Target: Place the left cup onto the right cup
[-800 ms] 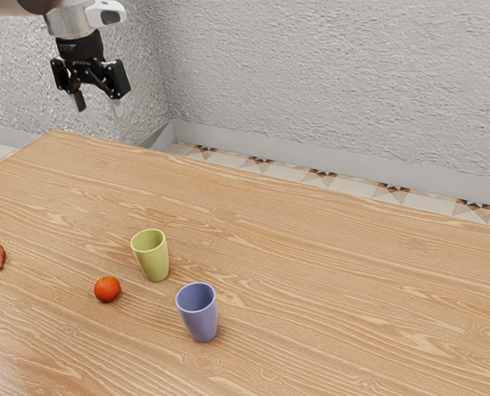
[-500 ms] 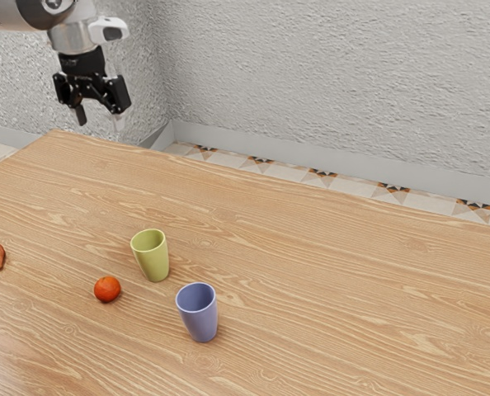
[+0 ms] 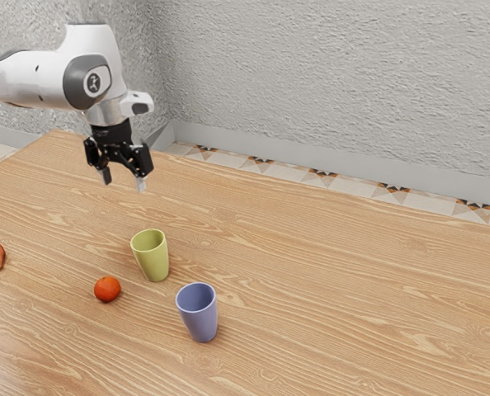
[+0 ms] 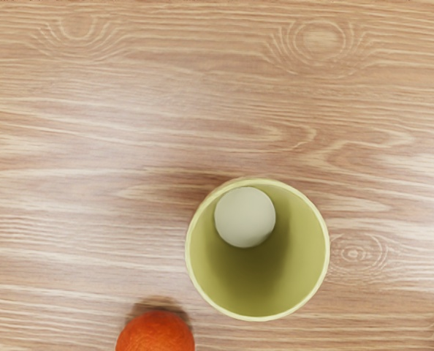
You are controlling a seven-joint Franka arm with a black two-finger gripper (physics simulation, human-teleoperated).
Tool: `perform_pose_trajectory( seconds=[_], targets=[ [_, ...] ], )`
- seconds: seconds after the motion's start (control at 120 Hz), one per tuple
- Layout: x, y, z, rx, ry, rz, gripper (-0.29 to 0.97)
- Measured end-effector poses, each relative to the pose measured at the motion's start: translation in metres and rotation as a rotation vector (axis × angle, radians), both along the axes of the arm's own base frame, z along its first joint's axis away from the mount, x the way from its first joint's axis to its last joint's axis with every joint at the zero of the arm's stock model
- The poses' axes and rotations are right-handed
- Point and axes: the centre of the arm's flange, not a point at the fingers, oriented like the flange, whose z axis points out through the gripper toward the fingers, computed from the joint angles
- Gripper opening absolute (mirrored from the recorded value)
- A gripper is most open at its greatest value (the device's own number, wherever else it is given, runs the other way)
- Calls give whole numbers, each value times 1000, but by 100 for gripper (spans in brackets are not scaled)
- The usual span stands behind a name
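One gripper (image 3: 123,180) | spread wide, apparently holding nothing | hangs above green cup (image 3: 150,254), not touching

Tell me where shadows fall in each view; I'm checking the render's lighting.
Wrist view: a soft dark patch lies on the table beside the green cup, another by the orange. Exterior view: faint contact shadow under the purple cup; soft glare on the tabletop in both views.
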Motion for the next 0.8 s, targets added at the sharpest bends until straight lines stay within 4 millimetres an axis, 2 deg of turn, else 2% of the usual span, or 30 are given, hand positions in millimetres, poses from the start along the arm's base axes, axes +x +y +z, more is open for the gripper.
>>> perform_pose_trajectory(
  seconds=[0.133,0.283,0.6,0.667,0.8],
  targets=[
    [8,-1,-14,5,-18,-20,66],
    [9,-1,-30,3,-35,-102,66],
    [22,-35,-45,-7,-52,-292,66],
    [20,-41,-43,-14,-59,-318,66],
    [4,-52,-55,-33,-58,-363,66]
  ],
)
